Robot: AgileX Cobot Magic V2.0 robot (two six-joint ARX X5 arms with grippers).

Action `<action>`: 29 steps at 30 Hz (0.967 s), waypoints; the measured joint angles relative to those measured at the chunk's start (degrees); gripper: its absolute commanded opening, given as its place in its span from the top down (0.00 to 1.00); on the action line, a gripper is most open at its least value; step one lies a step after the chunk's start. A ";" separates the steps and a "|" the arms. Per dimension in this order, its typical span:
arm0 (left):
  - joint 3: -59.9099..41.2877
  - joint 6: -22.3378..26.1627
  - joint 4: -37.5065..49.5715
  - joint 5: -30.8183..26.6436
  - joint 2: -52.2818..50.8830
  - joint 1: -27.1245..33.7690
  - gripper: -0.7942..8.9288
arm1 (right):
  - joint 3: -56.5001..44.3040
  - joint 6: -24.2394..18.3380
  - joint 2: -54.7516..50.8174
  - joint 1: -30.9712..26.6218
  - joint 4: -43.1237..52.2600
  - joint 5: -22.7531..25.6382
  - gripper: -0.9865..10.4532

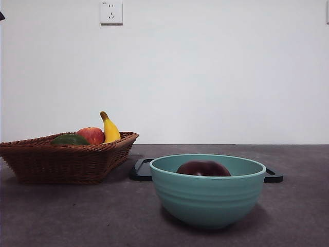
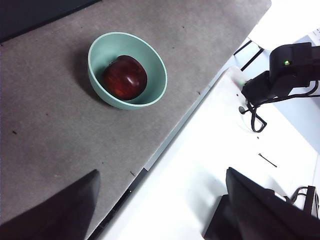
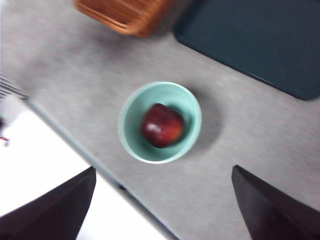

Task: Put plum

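The plum (image 1: 203, 168), glossy dark maroon, lies inside the teal bowl (image 1: 207, 198) near the table's front. It also shows in the left wrist view (image 2: 125, 77) and the right wrist view (image 3: 161, 125), resting in the bowl (image 2: 152, 95) (image 3: 131, 135). My left gripper (image 2: 162, 210) is open and empty, high above the table's edge, well away from the bowl. My right gripper (image 3: 162, 207) is open and empty, high above the bowl. Neither gripper touches anything.
A wicker basket (image 1: 61, 159) at the left holds a red apple (image 1: 91, 135), a banana (image 1: 109, 129) and a dull green fruit (image 1: 69, 140). A dark tray (image 1: 140, 170) lies behind the bowl. The basket's corner (image 3: 125, 15) and the tray (image 3: 260, 45) show in the right wrist view.
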 measured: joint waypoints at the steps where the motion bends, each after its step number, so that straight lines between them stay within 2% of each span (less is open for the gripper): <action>1: 0.00 0.00 0.11 0.00 0.00 0.00 0.50 | -0.02 0.00 0.90 0.02 0.00 0.33 0.54; 12: 0.00 0.00 0.79 0.00 0.00 -0.02 0.50 | -0.17 0.00 13.40 3.87 5.42 0.85 0.54; 18: 0.00 0.00 0.81 0.00 0.00 -0.02 0.50 | -7.30 1.20 18.18 7.23 15.67 4.92 0.59; 29: 0.00 0.00 0.79 0.00 0.00 -0.02 0.50 | -15.67 5.29 23.23 9.79 29.14 6.80 0.66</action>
